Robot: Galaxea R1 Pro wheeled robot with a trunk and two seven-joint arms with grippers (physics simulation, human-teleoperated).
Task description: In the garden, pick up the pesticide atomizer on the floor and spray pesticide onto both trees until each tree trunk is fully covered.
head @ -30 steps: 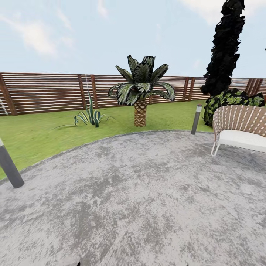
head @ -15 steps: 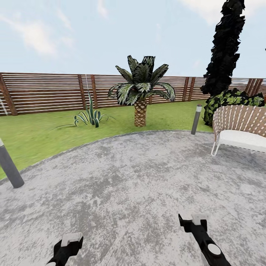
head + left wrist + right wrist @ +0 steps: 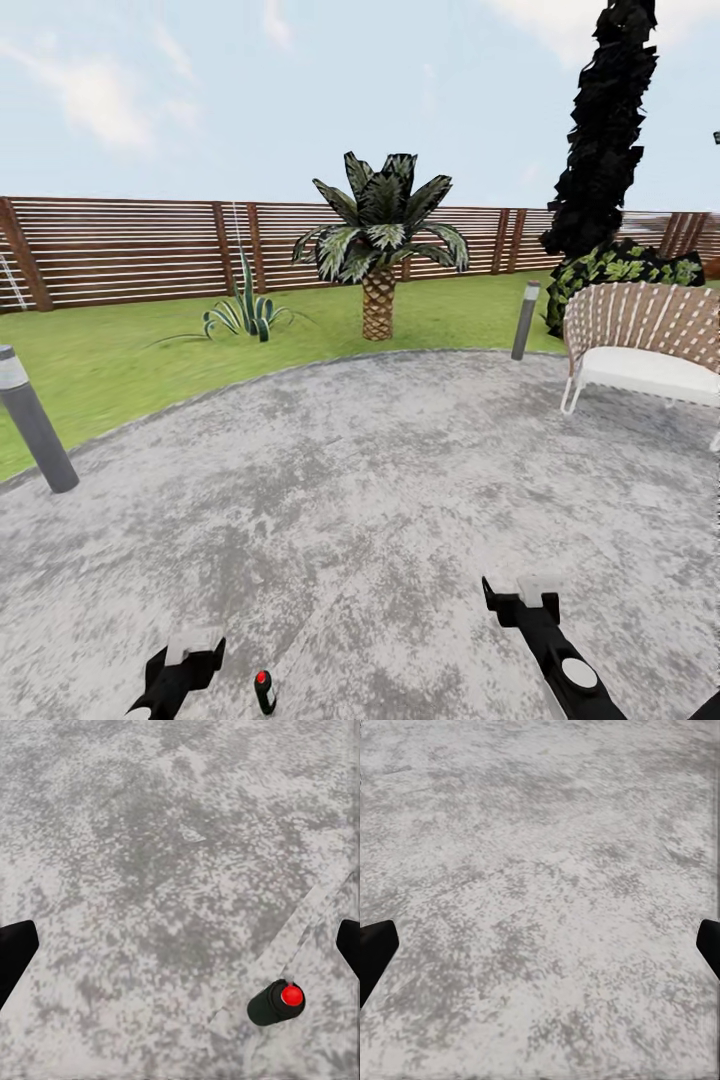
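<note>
The pesticide atomizer (image 3: 264, 690), a small dark bottle with a red top, stands on the grey stone floor (image 3: 380, 480) at the bottom of the head view. My left gripper (image 3: 185, 658) hovers just to its left, open and empty. In the left wrist view the atomizer (image 3: 276, 1002) sits off toward one fingertip (image 3: 15, 954), outside the gap's middle. My right gripper (image 3: 520, 598) is open over bare paving further right. The two grey-trunked trees are out of view.
A short palm (image 3: 380, 250), a spiky plant (image 3: 243, 315) and a black cypress (image 3: 600, 130) stand on the lawn before the slatted fence (image 3: 120, 250). Grey bollards (image 3: 36, 425) (image 3: 523, 320) edge the paving. A white wicker bench (image 3: 640, 345) sits at the right.
Both arms rose into the head view from below. The camera then shifted a little, bringing the atomizer into sight at the bottom edge.
</note>
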